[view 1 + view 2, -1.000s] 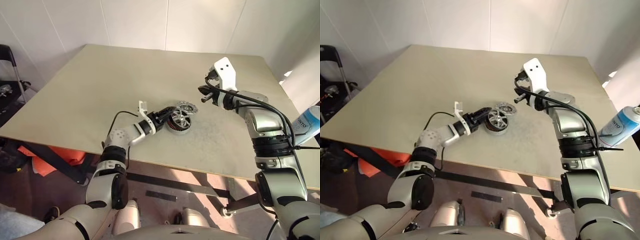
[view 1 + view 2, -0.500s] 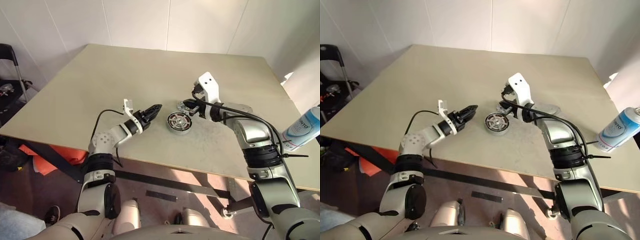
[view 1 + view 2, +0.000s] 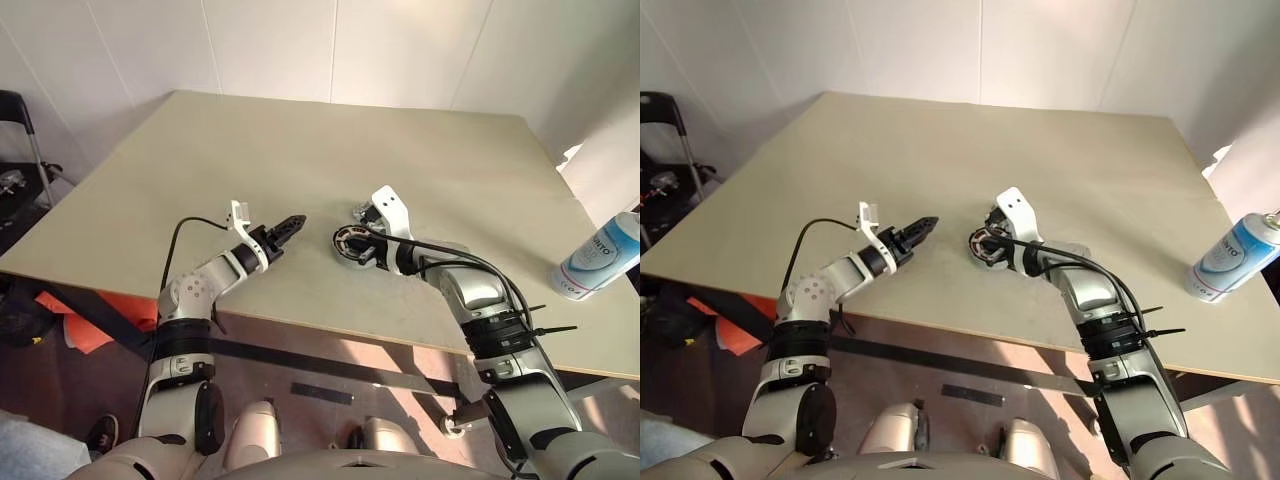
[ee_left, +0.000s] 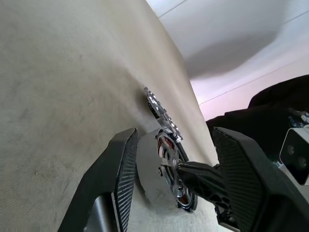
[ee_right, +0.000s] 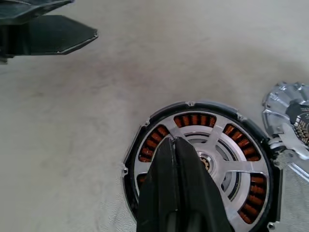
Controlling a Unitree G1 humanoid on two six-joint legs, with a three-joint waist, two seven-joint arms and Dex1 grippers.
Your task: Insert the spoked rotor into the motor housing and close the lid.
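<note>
The motor housing (image 5: 203, 166) lies on the table (image 3: 200, 160) near its front edge. The spoked rotor (image 5: 227, 145) sits inside it, and copper windings show between the spokes. My right gripper (image 5: 176, 144) is shut with nothing in it, its tips just over the rotor beside the hub; whether they touch is unclear. The lid (image 5: 289, 123), a notched silver disc, lies flat on the table right behind the housing. My left gripper (image 3: 292, 222) is open and empty, a short way left of the housing (image 3: 350, 243) and pointing at it.
A blue and white spray can (image 3: 598, 258) stands at the table's right edge. The table's front edge runs just below both arms. A black chair (image 3: 15, 150) stands off the table's left side.
My left gripper has drawn back to the left, away from the housing. My right gripper has come down and to the left, from above the lid to the housing's top.
</note>
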